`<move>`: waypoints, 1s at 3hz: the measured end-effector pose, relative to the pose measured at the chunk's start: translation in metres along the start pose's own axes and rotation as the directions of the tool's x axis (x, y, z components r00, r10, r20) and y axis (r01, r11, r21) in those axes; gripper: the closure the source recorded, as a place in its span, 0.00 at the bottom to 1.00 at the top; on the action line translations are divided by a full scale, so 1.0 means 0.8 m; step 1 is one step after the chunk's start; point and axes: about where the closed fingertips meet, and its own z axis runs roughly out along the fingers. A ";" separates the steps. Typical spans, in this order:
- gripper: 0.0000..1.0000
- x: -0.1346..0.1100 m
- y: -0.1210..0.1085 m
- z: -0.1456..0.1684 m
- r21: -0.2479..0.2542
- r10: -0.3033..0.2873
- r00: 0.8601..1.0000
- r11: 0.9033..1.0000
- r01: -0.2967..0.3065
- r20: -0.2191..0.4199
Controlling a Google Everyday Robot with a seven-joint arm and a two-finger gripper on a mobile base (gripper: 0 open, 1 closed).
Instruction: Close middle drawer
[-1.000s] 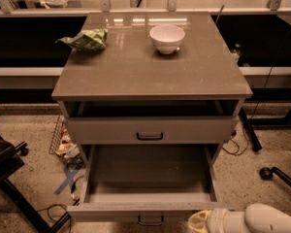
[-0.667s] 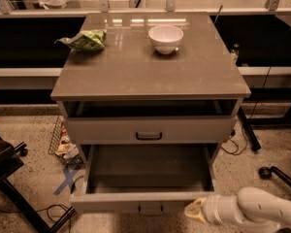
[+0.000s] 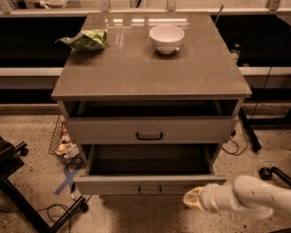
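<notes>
**Item: middle drawer (image 3: 111, 184).** Lower of the two visible fronts on the desk (image 3: 136, 76), with a small dark centre handle (image 3: 149, 191). It stood partly out, and a band of dark interior showed behind its front panel. Judged part closed, with travel left.

**Item: gripper (image 3: 191, 198).** Pale tip on a white arm (image 3: 254, 198) entering from the lower right. It was low, at the level of the drawer front and to the right of the handle, touching the panel or just beside it. The jaws were closed. The position suits a flat push on the panel rather than a hold on the handle, and pushing off-centre could skew the drawer on its runners.

**Item: upper drawer front (image 3: 111, 129).** Black handle (image 3: 149, 136). It lay directly above the open drawer and plays no part in the task.

**Items on the desk top.** White bowl (image 3: 167, 37) right of centre and a green packet (image 3: 85, 39) at the left rear. They were well apart and clear of the work.

**Change against the earlier views.** The drawer front lay farther in towards the desk, with less of its floor exposed. The gripper had moved up with it from the bottom edge of the view. The bowl, packet and upper front were unchanged.
</notes>
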 end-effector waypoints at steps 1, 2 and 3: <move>1.00 -0.004 -0.063 0.030 -0.024 0.009 1.000 1.000 -0.009 0.008; 1.00 -0.013 -0.103 0.038 -0.023 0.003 1.000 1.000 -0.003 0.004; 1.00 -0.030 -0.143 0.031 0.018 -0.020 1.000 1.000 0.020 0.014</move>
